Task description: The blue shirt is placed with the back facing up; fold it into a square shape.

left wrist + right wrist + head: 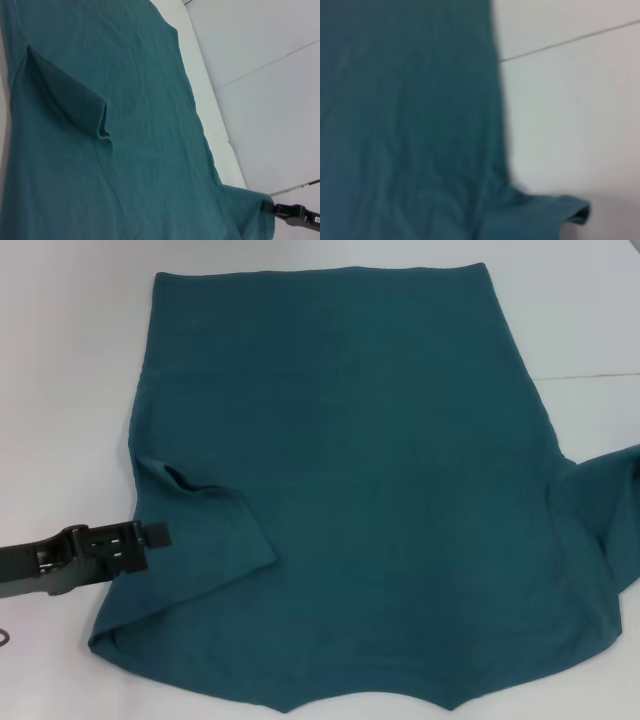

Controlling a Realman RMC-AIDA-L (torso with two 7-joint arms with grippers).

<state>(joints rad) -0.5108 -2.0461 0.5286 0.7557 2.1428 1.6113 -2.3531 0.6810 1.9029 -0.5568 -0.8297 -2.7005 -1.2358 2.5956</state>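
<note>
The blue shirt [370, 490] lies spread flat on the white table [70, 390], plain side up, with its straight hem at the far side. Its left sleeve [200, 530] is folded inward onto the body; the left wrist view shows this same sleeve [75, 105] as a loose flap. My left gripper [155, 534] reaches in from the left above the table, at the shirt's left edge beside the folded sleeve. The right sleeve [610, 490] stretches out to the right. My right gripper [286, 212] shows only in the left wrist view, touching that sleeve's [250, 210] outer edge.
A thin seam line [590, 375] crosses the table on the right. A small dark object [4, 637] shows at the head view's left edge. White table surface surrounds the shirt on the left, far and right sides.
</note>
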